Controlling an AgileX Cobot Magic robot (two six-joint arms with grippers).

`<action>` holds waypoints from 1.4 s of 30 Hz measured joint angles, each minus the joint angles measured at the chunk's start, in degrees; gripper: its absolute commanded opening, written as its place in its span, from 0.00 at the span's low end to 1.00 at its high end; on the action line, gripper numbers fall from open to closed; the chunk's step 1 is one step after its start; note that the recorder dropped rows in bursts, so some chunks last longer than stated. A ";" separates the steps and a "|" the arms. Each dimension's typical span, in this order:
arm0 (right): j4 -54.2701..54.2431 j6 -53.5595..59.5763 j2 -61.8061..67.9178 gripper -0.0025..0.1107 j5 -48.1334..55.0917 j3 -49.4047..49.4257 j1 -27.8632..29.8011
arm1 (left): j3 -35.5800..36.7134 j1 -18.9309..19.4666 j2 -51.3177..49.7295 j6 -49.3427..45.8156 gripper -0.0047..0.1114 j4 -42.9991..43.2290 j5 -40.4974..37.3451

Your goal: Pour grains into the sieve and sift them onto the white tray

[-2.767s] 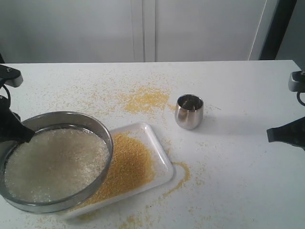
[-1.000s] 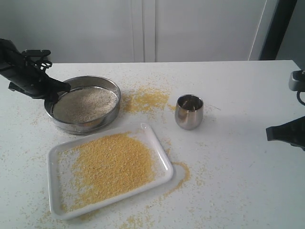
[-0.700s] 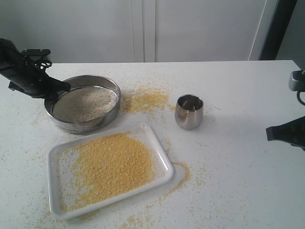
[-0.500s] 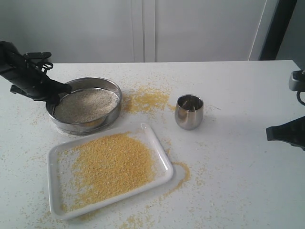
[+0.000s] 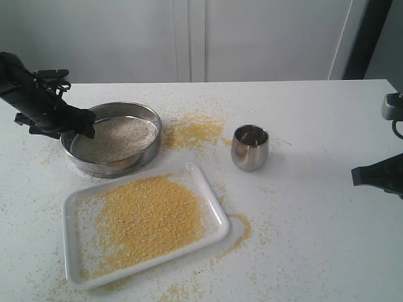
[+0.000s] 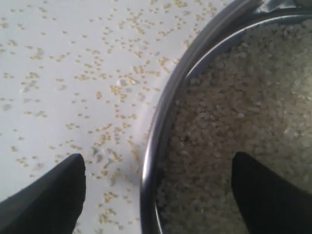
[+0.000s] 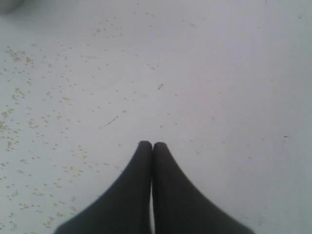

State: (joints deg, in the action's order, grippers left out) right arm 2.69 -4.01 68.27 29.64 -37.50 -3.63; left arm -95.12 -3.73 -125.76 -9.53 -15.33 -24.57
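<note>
Straddling the rim of the sieve (image 5: 116,167) at its 9 o'clock with the left hand (image 5: 87,128): spread wide, one finger outside above the bench (image 5: 315,220), the other inside above pale coarse grains (image 5: 116,135), clamping nothing. Finds the sieve flat on the bench toward 10 o'clock in the exterior view, just beside the white tray (image 5: 217,211) at 7 o'clock. Shows fine golden grains heaped across that tray, with more strewn around it and in a patch at the sieve's 3 o'clock. Sets a steel cup (image 5: 250,147) upright at the tray's 1 o'clock, apart from it. Hangs the right hand (image 7: 152,145) at 3 o'clock above bare bench, fingers pressed together, nothing between.
</note>
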 measured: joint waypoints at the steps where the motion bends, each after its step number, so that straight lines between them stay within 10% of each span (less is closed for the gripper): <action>1: 0.00 0.00 0.00 0.02 0.00 0.00 0.00 | 0.00 0.00 0.21 0.00 0.76 0.00 -0.46; 8: 0.00 0.00 0.00 0.02 0.00 0.00 0.00 | 0.00 0.00 5.31 0.00 0.60 2.48 -4.81; 14: 0.00 0.00 0.00 0.02 0.00 0.00 0.00 | 0.00 0.00 9.31 0.00 0.06 4.49 -12.88; 28: 0.00 0.00 0.00 0.02 0.00 0.00 0.00 | 4.33 0.00 22.17 -0.36 0.05 6.17 -31.73; 42: 0.00 -0.04 0.00 0.02 0.00 0.00 0.00 | 23.04 0.00 43.72 -0.48 0.05 7.38 -31.33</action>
State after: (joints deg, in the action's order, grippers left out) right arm 2.69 -4.05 68.27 29.64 -37.50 -3.63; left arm -72.08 -3.73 -82.04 -10.01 -7.95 -55.91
